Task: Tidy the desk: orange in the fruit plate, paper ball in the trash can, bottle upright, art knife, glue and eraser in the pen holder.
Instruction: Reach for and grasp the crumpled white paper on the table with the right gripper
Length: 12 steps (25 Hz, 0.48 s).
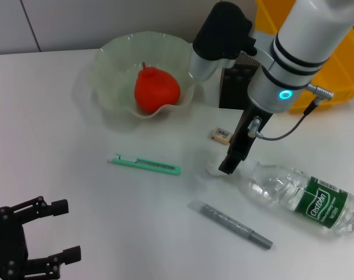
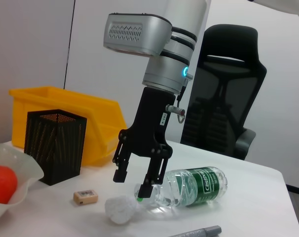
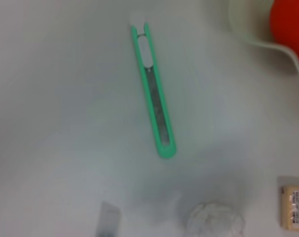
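White crumpled paper, the paper ball point(image 2: 121, 209), lies on the tabletop point(image 1: 77, 192) just below the right gripper point(image 2: 133, 183), a little off to the side of the gap between its tips. The black fingers point(image 2: 121, 163) hang spread apart, holding nothing, and they hover above the ball without touching it. In the head view the ball point(image 1: 215, 169) is mostly hidden behind the gripper point(image 1: 228, 165), between the eraser point(image 1: 222, 136) and the bottle point(image 1: 308, 198).

Clear plastic with a green label, the bottle rests on its side just beside the ball, on the robot's right part of the tabletop. The eraser, a small tan block with a barcode label, lies near the ball on the far side, close to the black mesh pen holder point(image 2: 55, 146), which stands upright before a yellow bin point(image 2: 90, 123). The green art knife point(image 1: 146, 165) lies flat toward the middle of the tabletop, apart from the ball. The grey glue stick point(image 1: 231, 224) lies nearer the robot, at a slant. The orange point(image 1: 156, 89) sits in the pale wavy fruit plate point(image 1: 115, 64) at the far side.

The left gripper point(image 1: 63, 230) is parked low at the near left corner, its fingers spread and empty.
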Motion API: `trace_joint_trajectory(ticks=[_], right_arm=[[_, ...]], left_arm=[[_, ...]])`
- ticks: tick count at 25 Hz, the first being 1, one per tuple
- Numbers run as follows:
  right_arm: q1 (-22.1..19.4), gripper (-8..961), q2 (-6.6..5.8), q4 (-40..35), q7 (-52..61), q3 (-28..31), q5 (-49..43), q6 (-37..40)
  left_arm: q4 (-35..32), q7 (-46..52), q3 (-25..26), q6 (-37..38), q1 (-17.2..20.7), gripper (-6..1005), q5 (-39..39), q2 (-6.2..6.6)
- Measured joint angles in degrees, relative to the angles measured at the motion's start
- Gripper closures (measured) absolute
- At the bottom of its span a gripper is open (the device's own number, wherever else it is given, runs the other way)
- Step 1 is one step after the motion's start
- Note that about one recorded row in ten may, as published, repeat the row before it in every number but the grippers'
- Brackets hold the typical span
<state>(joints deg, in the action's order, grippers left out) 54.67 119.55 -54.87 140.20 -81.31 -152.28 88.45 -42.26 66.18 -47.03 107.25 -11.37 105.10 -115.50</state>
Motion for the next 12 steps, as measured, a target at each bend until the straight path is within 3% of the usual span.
trace_joint_trajectory(ticks=[12], right_arm=[[0.7,328,0.16,4.7,0.1,-3.5,1.7,-5.0]], left_arm=[[1.0,-0.2,-0.2,-1.9,-0.2,144,0.6,-0.75]])
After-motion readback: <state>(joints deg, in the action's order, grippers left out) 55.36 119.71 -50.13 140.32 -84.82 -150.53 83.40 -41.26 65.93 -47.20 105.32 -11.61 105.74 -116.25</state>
